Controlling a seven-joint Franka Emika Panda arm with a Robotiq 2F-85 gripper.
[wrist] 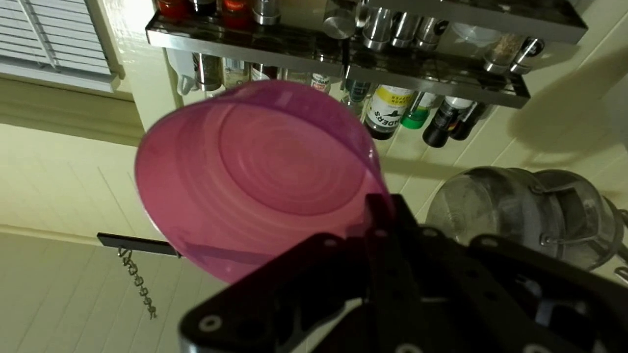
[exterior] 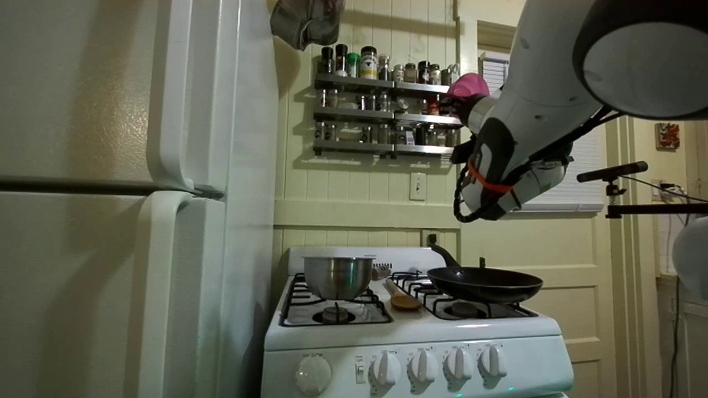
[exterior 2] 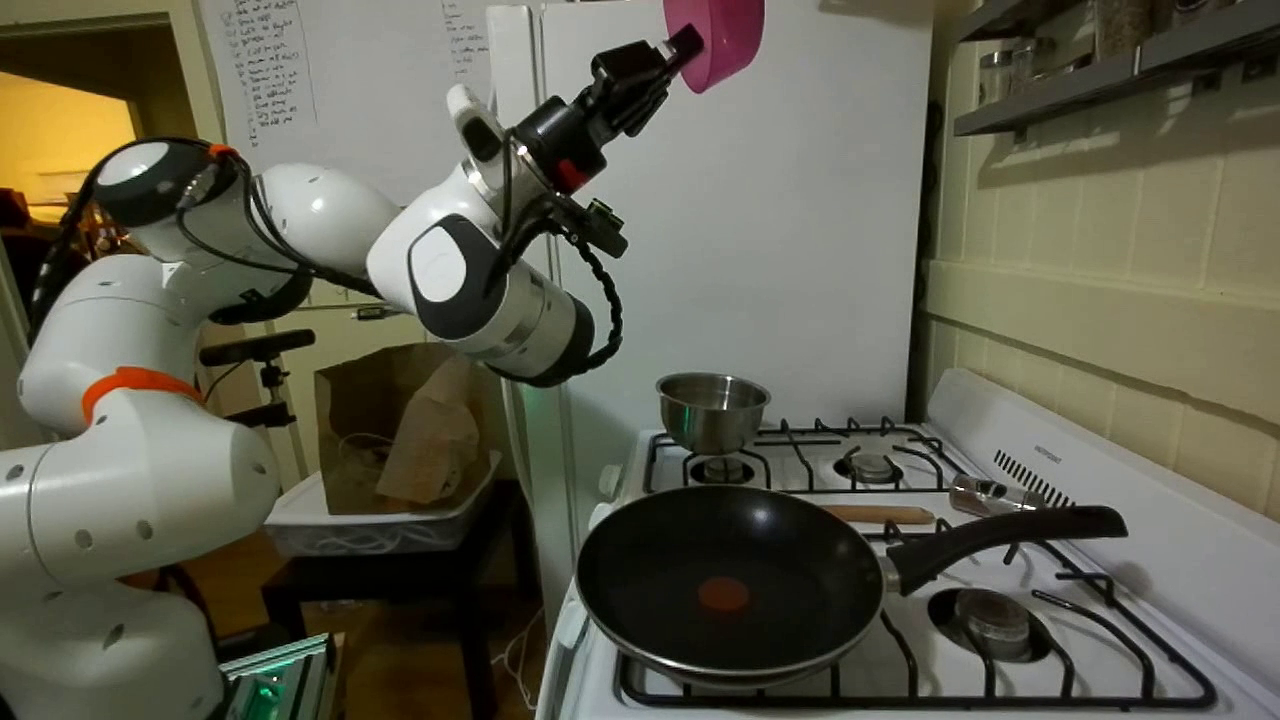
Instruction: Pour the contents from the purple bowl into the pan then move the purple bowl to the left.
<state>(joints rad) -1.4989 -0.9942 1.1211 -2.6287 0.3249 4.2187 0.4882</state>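
Observation:
The purple bowl (exterior 2: pixel 725 40) is high up, partly cut off by the top edge in an exterior view. It also shows in an exterior view (exterior: pixel 469 85) in front of the spice shelves. In the wrist view the bowl (wrist: pixel 284 162) is tilted with its open side toward the camera, and I see no contents in it. My gripper (wrist: pixel 385 211) is shut on the bowl's rim, one finger inside and one outside. The black pan (exterior 2: pixel 790 550) sits on the stove, well below the bowl, handle toward the wall. A red disc marks its middle; I see nothing else in it.
A steel pot (exterior 2: pixel 713 410) stands on the stove by the fridge (exterior 2: pixel 800 250). A wooden spoon (exterior: pixel 405 301) lies between the burners, and a glass jar (exterior 2: pixel 995 497) lies near the back. Spice shelves (exterior: pixel 354 83) and a hanging pot (wrist: pixel 520 215) are near the raised gripper's height.

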